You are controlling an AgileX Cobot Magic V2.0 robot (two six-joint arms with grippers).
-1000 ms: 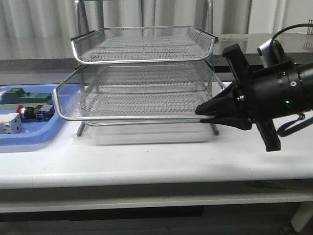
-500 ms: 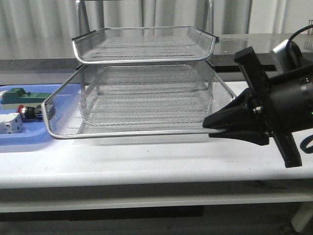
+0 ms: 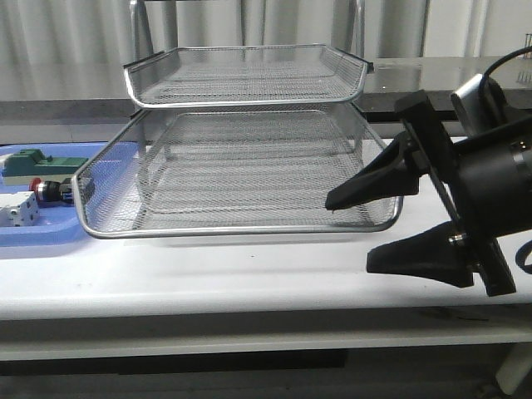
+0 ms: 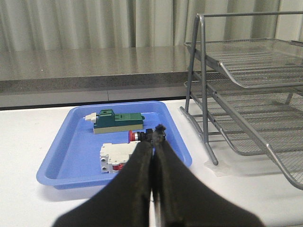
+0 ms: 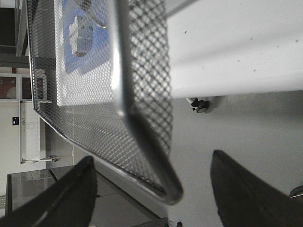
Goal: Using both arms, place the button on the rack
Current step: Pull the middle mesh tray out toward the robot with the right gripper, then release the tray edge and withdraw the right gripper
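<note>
The button (image 3: 51,191), with red cap and black body, lies in the blue tray (image 3: 50,231) at the far left. It also shows in the left wrist view (image 4: 137,136). My left gripper (image 4: 155,131) is shut and empty, its tips high above the table, well short of the button; it is out of the front view. The silver mesh rack (image 3: 249,101) stands mid-table with its middle tier (image 3: 233,230) slid out forward. My right gripper (image 3: 349,233) is open, its jaws apart on either side of that tier's front right corner (image 5: 163,187), not gripping it.
A green block (image 3: 37,162) and a white block (image 3: 17,209) lie in the blue tray beside the button. The rack's upright frame (image 4: 202,90) stands just right of the tray. The table's front edge runs below the pulled-out tier.
My right gripper, shut on the middle tier's front corner, drew the tier out forward, then opened and let go of it. The button has not moved.
</note>
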